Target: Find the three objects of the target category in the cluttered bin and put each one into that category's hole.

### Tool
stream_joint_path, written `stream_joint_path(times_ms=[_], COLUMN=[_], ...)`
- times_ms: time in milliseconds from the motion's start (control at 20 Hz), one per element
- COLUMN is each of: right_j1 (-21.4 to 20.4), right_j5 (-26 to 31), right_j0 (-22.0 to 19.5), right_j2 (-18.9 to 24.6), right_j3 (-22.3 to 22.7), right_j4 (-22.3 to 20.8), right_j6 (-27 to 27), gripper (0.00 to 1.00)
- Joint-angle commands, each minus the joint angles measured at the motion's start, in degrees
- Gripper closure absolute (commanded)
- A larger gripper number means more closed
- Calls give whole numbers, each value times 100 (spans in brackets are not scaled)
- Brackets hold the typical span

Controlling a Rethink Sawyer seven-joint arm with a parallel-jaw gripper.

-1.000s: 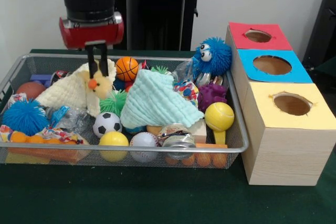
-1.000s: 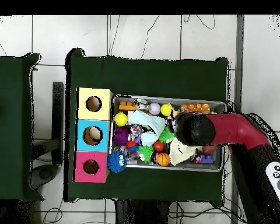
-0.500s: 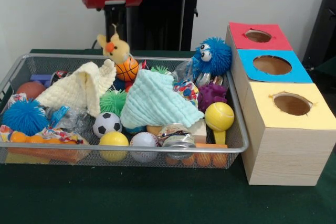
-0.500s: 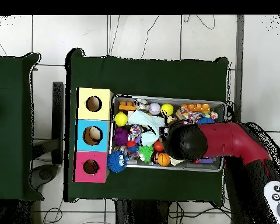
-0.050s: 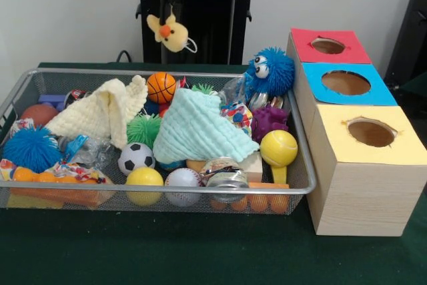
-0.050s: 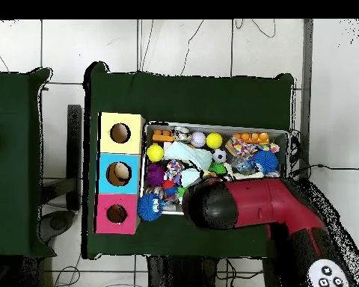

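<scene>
A small yellow plush chick (image 5: 170, 33) with an orange beak hangs in the air above the back rim of the wire bin (image 5: 303, 165). My gripper (image 5: 171, 11) is shut on its top, and only the red base shows at the top edge. In the overhead view the red arm (image 6: 220, 205) covers the chick and the bin's side nearest the robot. To the right of the bin stands a wooden box with a red hole (image 5: 327, 45), a blue hole (image 5: 345, 83) and a yellow hole (image 5: 371, 133).
The bin holds a cream cloth (image 5: 100, 111), a mint cloth (image 5: 197, 128), a small basketball (image 5: 161, 87), a blue fuzzy creature (image 5: 270, 71), a purple toy (image 5: 269, 121), a yellow ball (image 5: 279, 147), a soccer ball (image 5: 135, 157) and a blue spiky ball (image 5: 30, 149).
The gripper closed on the chick at the cream cloth, lifted it out of the bin and carried it up and to the right in the front view.
</scene>
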Motion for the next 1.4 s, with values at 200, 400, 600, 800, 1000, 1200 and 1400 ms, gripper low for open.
stream_joint_path(times_ms=[200, 400, 600, 800, 1000, 1200, 1400], right_j1=[-322, -406, -561, -744, -831, -828, -679], right_j5=[-879, -991, -855, -532, -264, 29, -4], right_j0=[830, 1236, 1691, 2132, 2595, 3103, 3614], right_j2=[-1122, -1442, -1717, -1875, -2066, -2253, -2494], right_j3=[1141, 1216, 1203, 1128, 1010, 800, 712], right_j4=[166, 269, 409, 542, 656, 730, 758], right_j6=[2145, 2341, 2526, 2770, 3038, 3376, 3807], gripper=[100, 100, 100, 100, 100, 100, 100])
